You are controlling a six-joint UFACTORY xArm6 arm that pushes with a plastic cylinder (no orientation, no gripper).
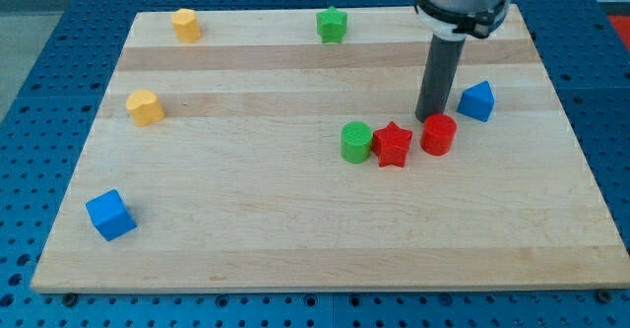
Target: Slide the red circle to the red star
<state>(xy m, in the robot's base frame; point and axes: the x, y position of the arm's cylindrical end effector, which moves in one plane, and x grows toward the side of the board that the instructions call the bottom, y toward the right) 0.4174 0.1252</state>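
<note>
board [295, 239] | red circle [438, 135] | red star [393, 144] | green circle [356, 142]

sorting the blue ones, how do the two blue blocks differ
The blue cube sits near the view's bottom left corner of the board, alone; the blue pointed block sits at the view's right, close to my tip and the red circle. The cube looks boxy and flat-topped; the other narrows to a peak. The cube appears larger. Both share the same blue.
</note>
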